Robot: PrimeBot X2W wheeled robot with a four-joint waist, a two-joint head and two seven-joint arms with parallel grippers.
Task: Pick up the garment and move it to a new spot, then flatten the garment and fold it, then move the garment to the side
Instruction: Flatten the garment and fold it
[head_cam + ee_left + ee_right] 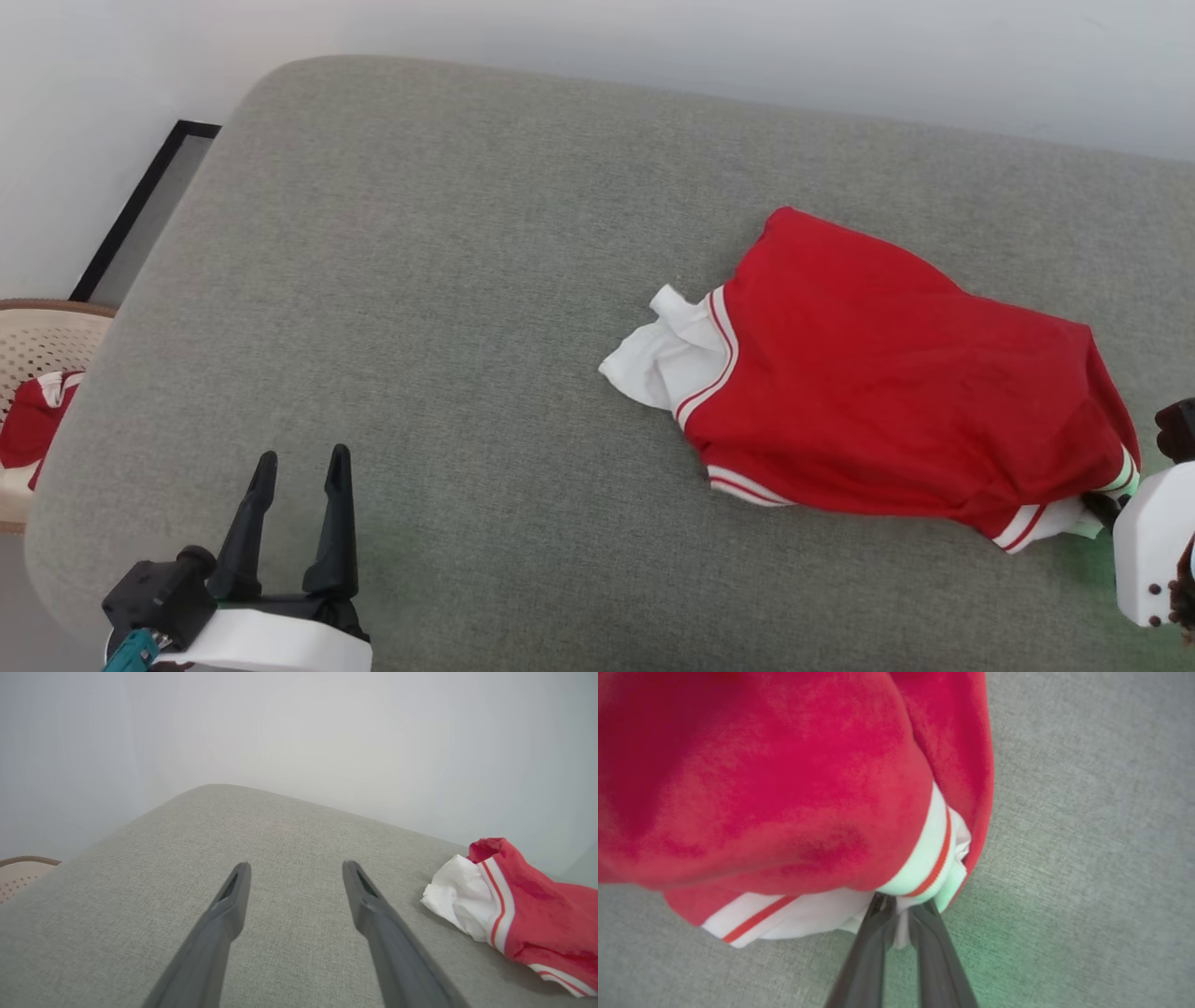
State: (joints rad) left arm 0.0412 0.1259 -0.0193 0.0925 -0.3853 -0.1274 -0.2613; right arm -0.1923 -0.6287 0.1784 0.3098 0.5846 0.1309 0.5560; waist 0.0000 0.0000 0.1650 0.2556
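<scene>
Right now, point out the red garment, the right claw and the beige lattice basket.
red garment [887, 373]: head view, middle of its red body.
right claw [901, 907]: right wrist view, between fingertips pinching the white hem.
beige lattice basket [42, 345]: head view, its perforated inner wall.

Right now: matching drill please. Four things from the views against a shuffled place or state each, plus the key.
1 left gripper
2 right gripper
3 garment
4 basket

A shut on a red garment's white cuff
B head view's left edge, beside the cushion
C open above bare grey fabric
D lying crumpled, head view's right

Pairs: 1-C, 2-A, 3-D, 4-B
</scene>
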